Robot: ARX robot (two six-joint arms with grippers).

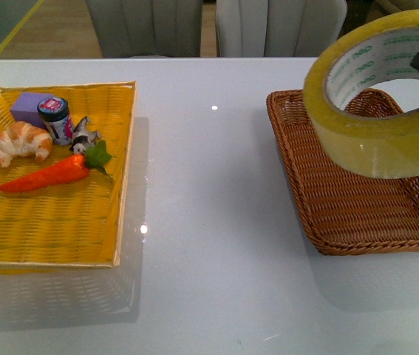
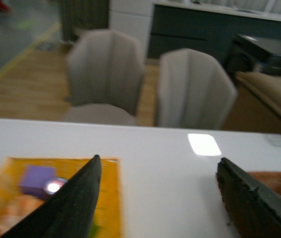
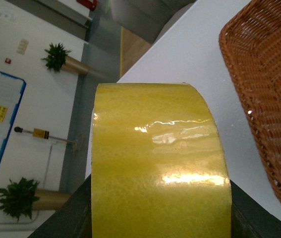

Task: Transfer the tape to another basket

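The tape (image 1: 375, 111) hangs off the table (image 1: 216, 185), clamped in the right gripper (image 3: 160, 215) jaws with its core hole roughly facing the robot. It's about over the basket (image 1: 357, 211) by the table's right edge, so I'd guess mostly a drop. Left gripper (image 2: 157, 198) jaws are apart and empty; the table's glossy white, chairs (image 2: 105, 74) past the far edge.

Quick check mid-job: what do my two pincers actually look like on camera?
Left pincer: two matte black, flat fingers tapering to blunt tips, with one edge slightly rough. Right pincer: only dark, near-black finger sides show. No cables, markings or arm links are visible.
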